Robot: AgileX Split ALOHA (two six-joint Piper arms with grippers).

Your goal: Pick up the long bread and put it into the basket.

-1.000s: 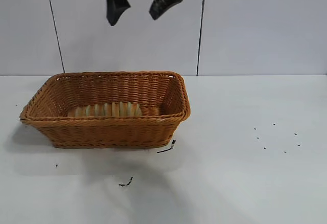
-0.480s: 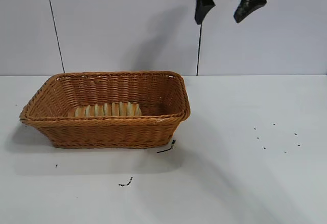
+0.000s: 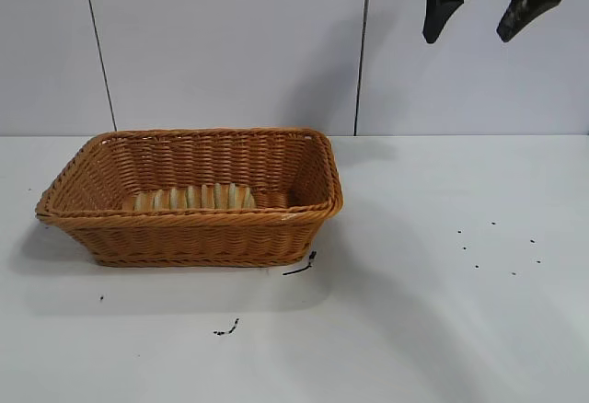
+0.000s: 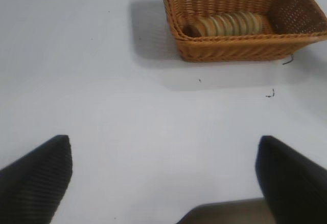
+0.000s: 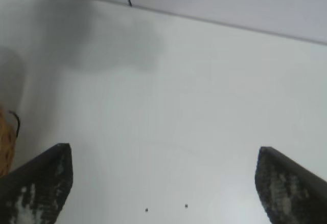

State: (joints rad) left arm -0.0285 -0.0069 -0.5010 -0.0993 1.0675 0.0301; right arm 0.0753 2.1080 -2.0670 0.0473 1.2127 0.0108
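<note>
Long bread (image 3: pixel 191 198) lies flat inside the basket (image 3: pixel 304 208), against its near wall. Right gripper (image 3: pixel 480 12) hangs high, off to the basket's right, jaws apart and empty. Left gripper (image 4: pixel 163 178) well away from basket, jaws spread, holding nothing. Little risk: only an arm sweeping low could nudge the basket.

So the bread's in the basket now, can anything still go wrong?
Little, probably. The striped tan long bread lies inside the orange-brown woven wicker basket, and the open right tool hangs high, off to the side. The basket's corner might snag a low pass.
</note>
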